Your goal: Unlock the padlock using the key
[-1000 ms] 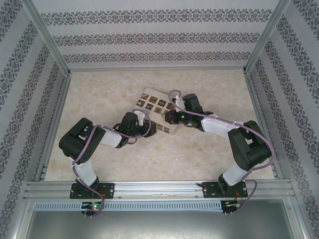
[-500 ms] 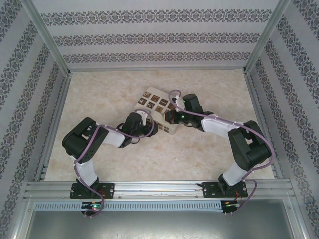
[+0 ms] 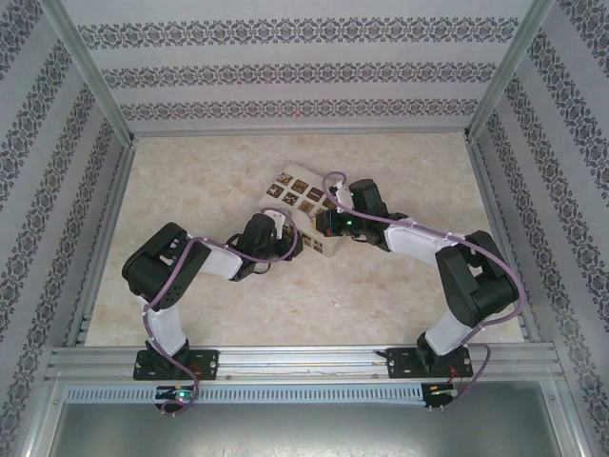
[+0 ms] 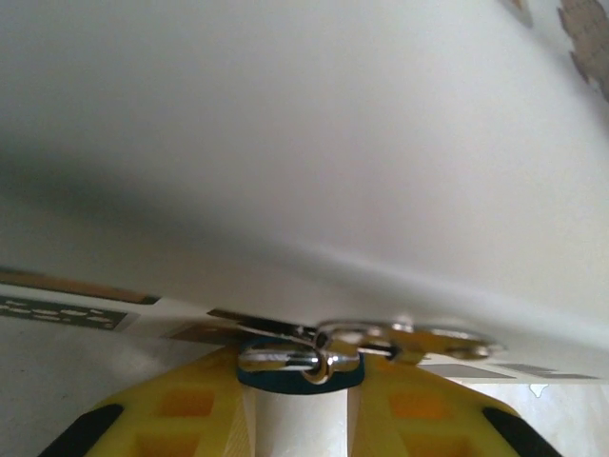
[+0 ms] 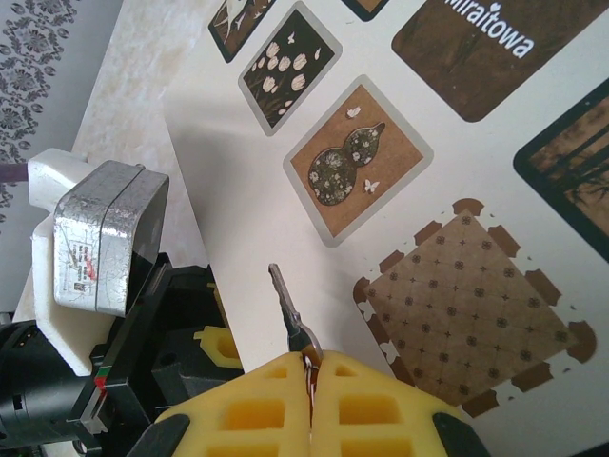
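Right wrist view: the key is clamped in the right gripper and should be lined up squarely with the padlock.

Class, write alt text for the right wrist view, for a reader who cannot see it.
The right gripper, yellow-fingered, is shut on a small metal key, its blade pointing up over a cream box with dark tiles. The left arm sits beside the box, at left.
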You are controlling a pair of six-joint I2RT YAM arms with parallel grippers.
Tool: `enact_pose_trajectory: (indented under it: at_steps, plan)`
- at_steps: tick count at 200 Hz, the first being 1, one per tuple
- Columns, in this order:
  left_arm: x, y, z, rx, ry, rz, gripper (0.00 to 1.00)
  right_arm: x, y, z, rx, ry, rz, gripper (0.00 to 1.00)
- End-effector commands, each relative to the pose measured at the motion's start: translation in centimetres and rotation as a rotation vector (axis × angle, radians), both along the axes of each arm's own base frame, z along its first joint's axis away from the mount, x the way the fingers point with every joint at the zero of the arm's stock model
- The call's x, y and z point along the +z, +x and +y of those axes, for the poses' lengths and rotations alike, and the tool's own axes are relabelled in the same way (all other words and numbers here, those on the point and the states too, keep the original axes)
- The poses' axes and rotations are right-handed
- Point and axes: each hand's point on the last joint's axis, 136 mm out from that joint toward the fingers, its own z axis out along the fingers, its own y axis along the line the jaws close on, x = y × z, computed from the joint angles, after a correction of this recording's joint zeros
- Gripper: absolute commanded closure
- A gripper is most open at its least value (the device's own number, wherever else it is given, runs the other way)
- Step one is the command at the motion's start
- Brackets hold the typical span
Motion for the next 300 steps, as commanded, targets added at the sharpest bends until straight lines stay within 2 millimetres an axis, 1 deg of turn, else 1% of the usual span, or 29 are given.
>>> enact_pose_trajectory:
  at_steps: [1,29,48,64,78,98,115,126,153,180,207,218,222,223,226,235,267,300]
  plan:
    - [1.2,-0.1,-1.6,-0.033,-0.023,-0.023,0.77,-1.8,-1.9,-0.3,0.019,-0.037,0.094,1.0]
    - [1.5,-0.2,-1.5,-0.024,-0.027,-0.026,0.79,-0.5,-1.6,-0.1,0.022,-0.012,0.068,1.0]
    - [2.1,-0.2,-1.5,-0.021,-0.038,-0.029,0.8,0.8,-1.4,0.0,0.024,0.01,0.042,1.0]
    - [2.6,-0.2,-1.6,-0.022,-0.045,-0.024,0.8,2.6,-1.2,-0.2,0.019,0.028,-0.007,1.0]
    - [3.2,-0.4,-1.7,-0.028,-0.055,-0.015,0.8,4.2,-1.2,-0.7,0.009,0.038,-0.057,1.0]
    - [3.8,-0.7,-1.8,-0.035,-0.061,0.016,0.8,6.0,-1.8,-1.7,0.002,0.038,-0.124,1.0]
    - [4.4,-1.1,-2.0,-0.046,-0.075,0.045,0.79,6.6,-3.0,-2.6,0.01,0.022,-0.177,1.0]
    - [4.7,-1.4,-2.1,-0.047,-0.087,0.064,0.8,6.6,-3.8,-3.2,0.007,0.004,-0.208,1.0]
    - [5.4,-1.9,-2.5,-0.057,-0.103,0.136,0.78,5.3,-6.2,-4.4,0.0,-0.057,-0.28,1.0]
    - [5.9,-2.3,-3.0,-0.067,-0.115,0.194,0.78,3.9,-8.5,-4.2,0.009,-0.097,-0.354,1.0]
    - [6.6,-2.3,-3.2,-0.058,-0.135,0.227,0.78,2.5,-9.9,-4.0,0.004,-0.102,-0.405,1.0]
    - [6.9,-2.3,-3.3,-0.049,-0.143,0.242,0.78,2.0,-10.2,-3.9,-0.002,-0.111,-0.43,1.0]
    - [6.9,-2.3,-3.3,-0.045,-0.146,0.25,0.78,2.3,-10.2,-3.8,-0.006,-0.109,-0.447,1.0]
    - [6.9,-2.3,-3.3,-0.045,-0.147,0.251,0.78,1.7,-10.4,-3.9,-0.005,-0.117,-0.439,1.0]
    - [7.0,-2.3,-3.3,-0.041,-0.149,0.258,0.78,1.2,-10.5,-4.0,-0.006,-0.126,-0.439,1.0]
    - [7.1,-2.3,-3.2,-0.029,-0.15,0.275,0.79,0.7,-10.7,-3.9,-0.014,-0.134,-0.453,1.0]
    - [7.6,-2.5,-3.4,-0.01,-0.17,0.33,0.79,0.0,-10.3,-3.3,-0.045,-0.144,-0.499,1.0]
    - [7.7,-2.6,-3.6,0.001,-0.19,0.377,0.79,-0.6,-10.0,-2.4,-0.029,-0.17,-0.517,1.0]
